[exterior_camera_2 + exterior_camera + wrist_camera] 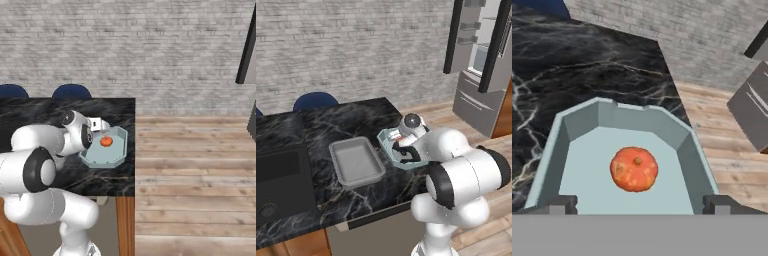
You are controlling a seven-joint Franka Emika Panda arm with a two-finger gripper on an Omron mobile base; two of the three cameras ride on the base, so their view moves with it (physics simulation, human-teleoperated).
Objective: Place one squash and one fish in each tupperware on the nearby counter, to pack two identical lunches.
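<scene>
One round orange squash [634, 168] lies on the floor of a pale blue-grey tupperware [582, 120] with cut corners, near the right end of the black marble counter [331, 125]. In the right base view the squash [105, 141] sits towards the back of the tupperware [112, 157]. My gripper [639, 206] hangs just above it, open. Its two dark fingertips [559, 204] stand wide apart on either side of the squash, touching nothing. In the left base view my arm covers much of the tupperware [387, 139]. The fish is out of view.
An empty grey rectangular tray [338, 150] lies left of the tupperware. The black sink basin [278, 175] is further left. Blue chairs [315, 100] stand behind the counter. The counter's right edge drops to a wooden floor [200, 165]. A fridge [481, 55] stands open at far right.
</scene>
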